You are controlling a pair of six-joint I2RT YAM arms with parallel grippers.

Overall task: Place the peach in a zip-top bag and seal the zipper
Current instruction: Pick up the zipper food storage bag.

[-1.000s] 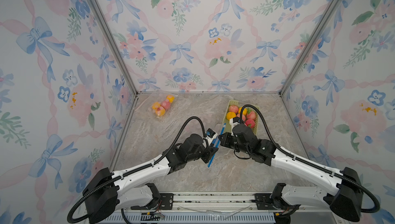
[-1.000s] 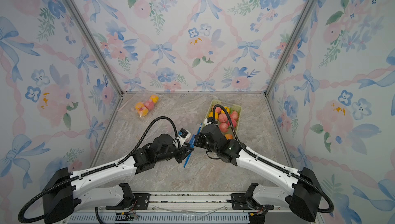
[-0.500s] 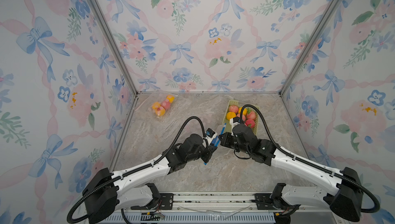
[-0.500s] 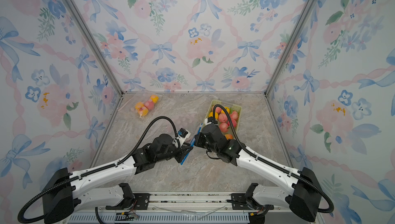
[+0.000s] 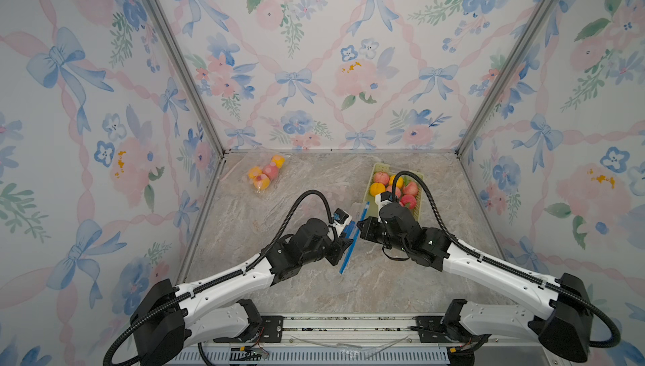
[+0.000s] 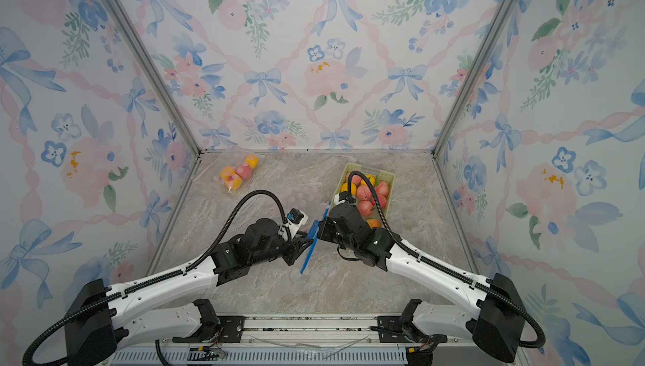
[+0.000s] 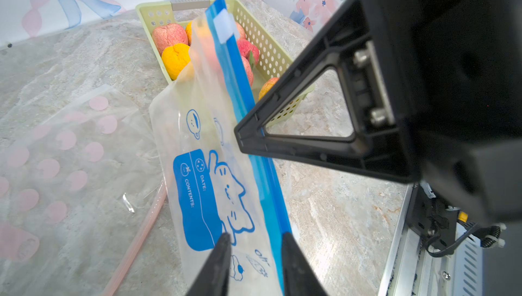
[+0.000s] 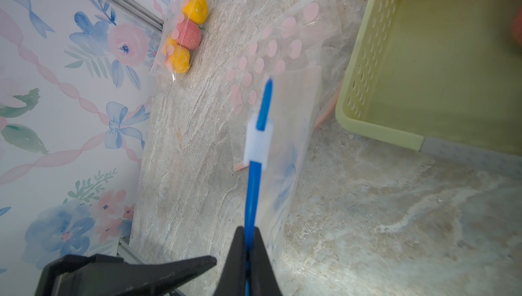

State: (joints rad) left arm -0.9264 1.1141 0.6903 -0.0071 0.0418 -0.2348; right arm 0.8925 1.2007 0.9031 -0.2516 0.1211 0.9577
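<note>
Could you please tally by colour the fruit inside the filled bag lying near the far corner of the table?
Yellow fruit: 3
Pink fruit: 1
Total in the filled bag: 4

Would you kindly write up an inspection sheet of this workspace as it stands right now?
Surface: marbled tabletop, no spills seen.
Job's things: zip-top bag held on edge between the arms, looks empty, white slider near its far end; peaches lie in the green basket.
Clutter: bag of fruit in the far left corner; empty pink-dotted bag flat on the table.
Grippers: right gripper shut on the bag's blue zipper strip; left gripper open, fingers either side of the bag.
Cables: left arm's cable arches clear; right arm's cable crosses over the basket.
Surroundings: floral walls, metal corner posts.
</note>
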